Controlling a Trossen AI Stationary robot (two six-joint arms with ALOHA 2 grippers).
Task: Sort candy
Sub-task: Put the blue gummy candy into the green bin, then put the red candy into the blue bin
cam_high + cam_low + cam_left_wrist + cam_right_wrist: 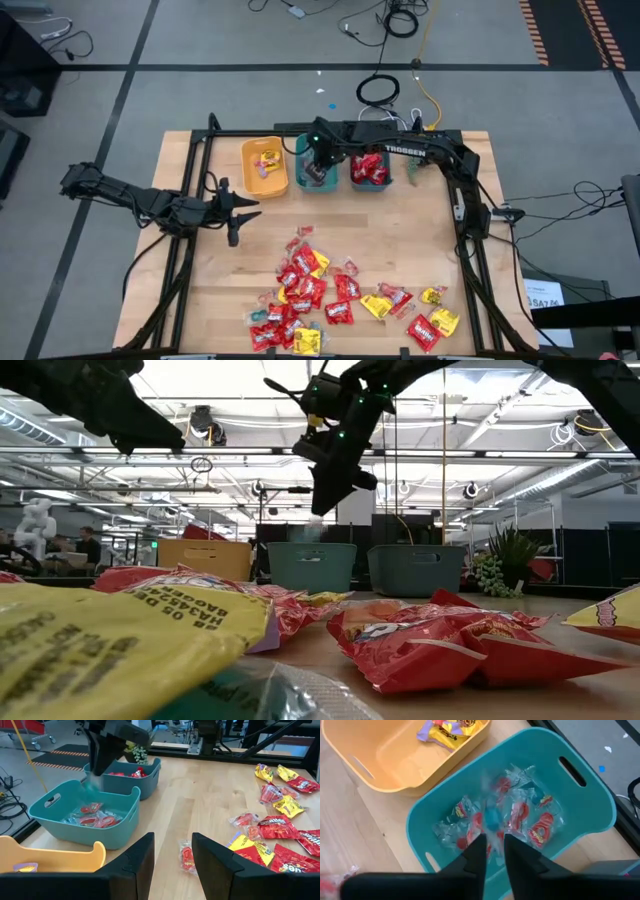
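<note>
The candy [335, 300] lay mostly as a loose heap of red and yellow packets on the wooden table [420, 230], well apart from the middle teal bin [318, 168], on the side of the table away from the row of bins. I used that middle teal bin as my landmark: the yellow bin [264, 166] sat just beside it on one side with a few yellow-wrapped pieces [451, 729] in it, and a second teal bin [370, 170] sat just beside it on the other side with red packets [131, 772] inside. The middle bin itself held a layer of small clear-wrapped red and teal sweets [520, 817]. I had the right gripper [493, 851] hanging directly above that middle bin, its two dark fingers parted by only a narrow gap with nothing clamped between them; a blurred teal piece [492, 817] showed just beyond the fingertips, over the sweets in the bin. The left gripper [232, 212] waited over bare table, off to the yellow-bin side of the middle bin and nearer the heap, fingers partly spread and empty. One small clear-wrapped sweet [187, 857] lay alone on the wood between the left gripper and the heap.
</note>
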